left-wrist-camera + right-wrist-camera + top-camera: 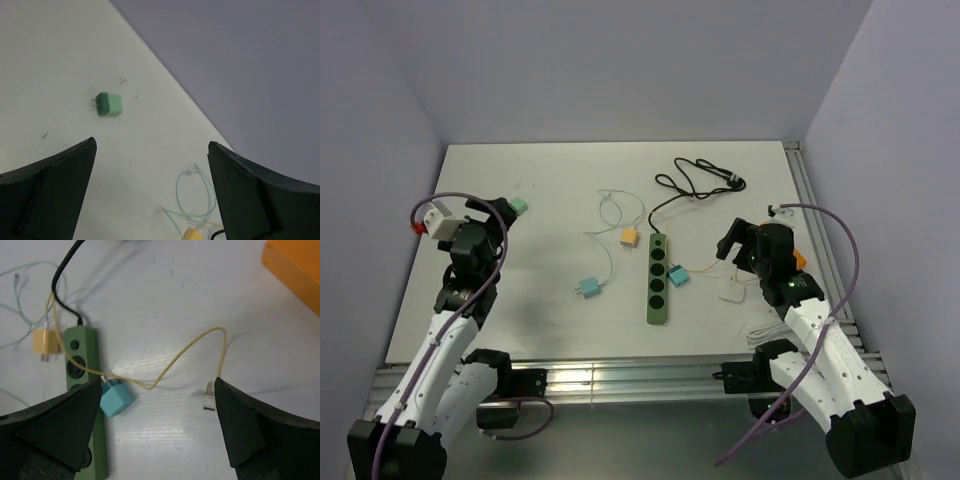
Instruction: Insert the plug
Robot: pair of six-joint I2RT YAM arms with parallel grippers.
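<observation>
A green power strip (658,280) lies mid-table; the right wrist view shows its cable end (82,365). A teal plug (678,276) with a yellow wire lies against the strip's right side (116,397). A white plug (731,294) lies right of it (197,412). A yellow plug (629,238) lies at the strip's far end (45,342). A second teal plug (587,288) lies left of the strip. My right gripper (742,232) is open and empty above the teal and white plugs (157,381). My left gripper (492,212) is open and empty at far left (151,145).
A small green plug (519,205) lies just beyond the left gripper (109,104). A black cable (695,180) coils behind the strip. An orange box (295,270) sits by the right arm. Thin pale wires (197,195) loop near the yellow plug. Walls enclose the table.
</observation>
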